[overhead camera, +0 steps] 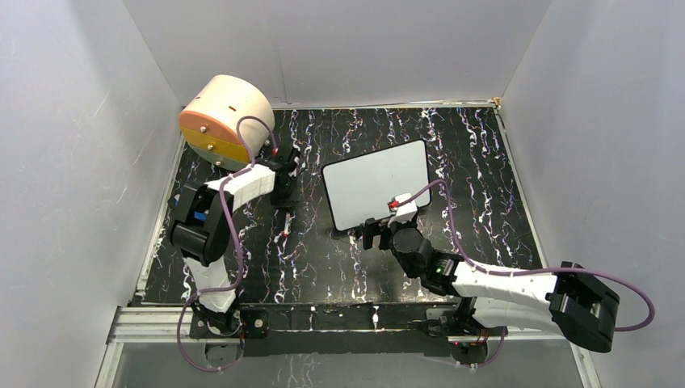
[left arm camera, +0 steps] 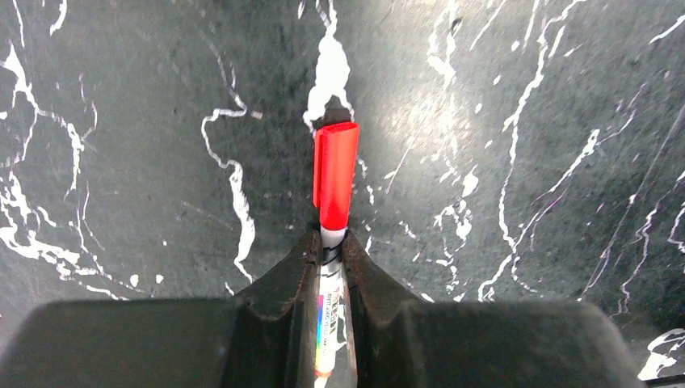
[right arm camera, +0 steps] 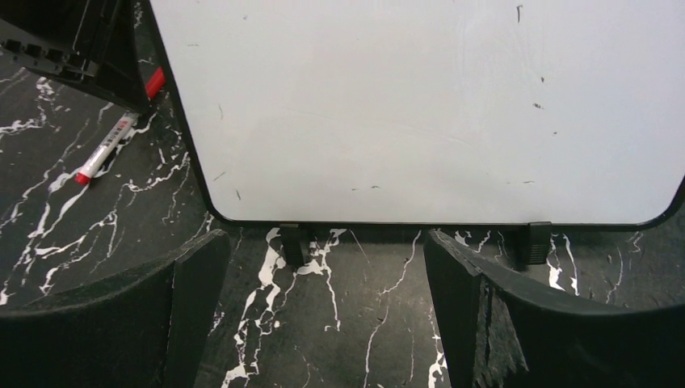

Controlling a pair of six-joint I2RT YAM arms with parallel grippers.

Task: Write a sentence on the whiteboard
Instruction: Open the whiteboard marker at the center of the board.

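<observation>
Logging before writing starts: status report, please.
Left gripper shut on capped red marker. Right gripper open, at near edge of whiteboard. Board blank. Beige drum far left, clear of it.

You see a white whiteboard (overhead camera: 376,184) with a thin dark rim, a black table (overhead camera: 485,162) veined white, a red-capped white marker (left arm camera: 335,174), and a beige drum (overhead camera: 234,109), its face seemingly orange.
</observation>
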